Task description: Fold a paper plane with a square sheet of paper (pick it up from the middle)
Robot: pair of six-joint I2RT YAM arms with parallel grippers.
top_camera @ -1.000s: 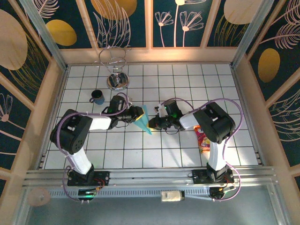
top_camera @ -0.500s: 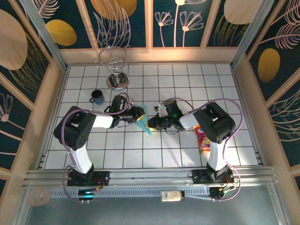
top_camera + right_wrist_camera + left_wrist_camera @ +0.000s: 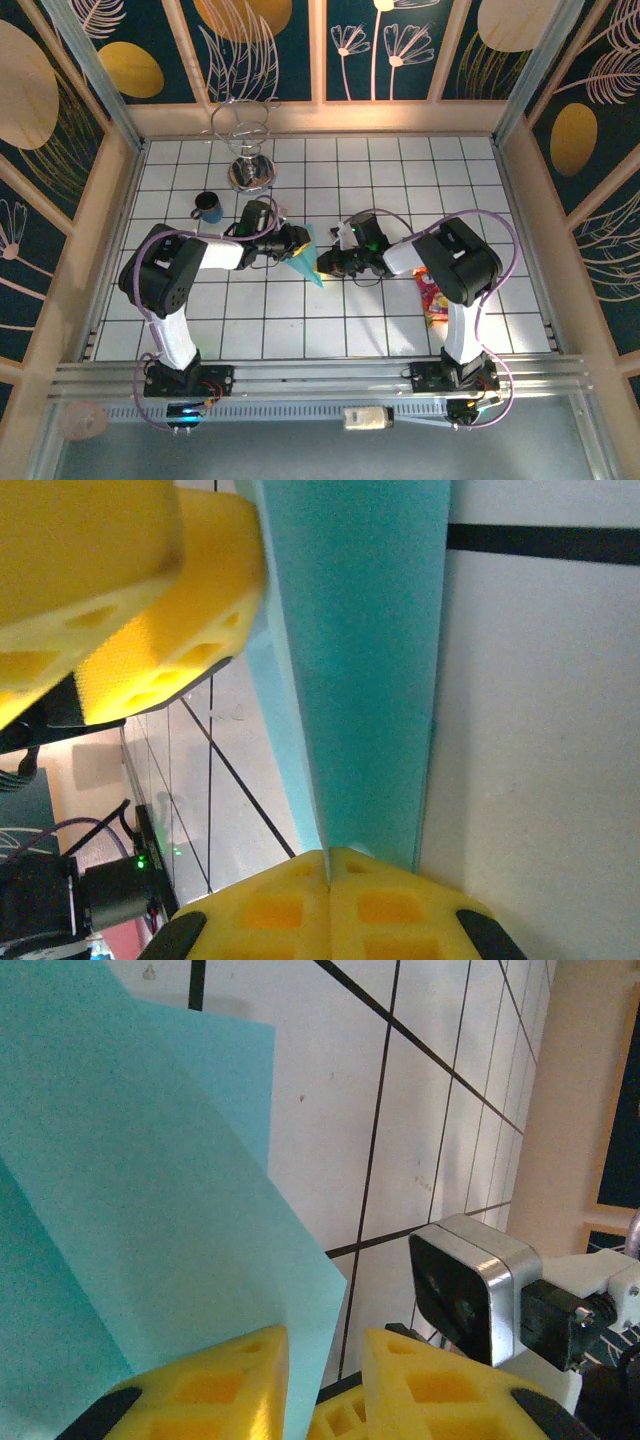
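Folding looks nearly done | paper plane, already a narrow dart, mid-surface between both arms | left fingers part open at it, right fingers clamped on it | final creasing likely remains

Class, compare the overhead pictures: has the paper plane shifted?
No. The paper plane sits on the same tiles, just as far from the blue mug.

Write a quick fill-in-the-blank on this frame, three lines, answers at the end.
1. Only the right tool pinches the folded ___ paper.
2. The mug stands nearest the ___ arm.
3. The snack packet lies beside the ___ arm.
Answers: blue; left; right.
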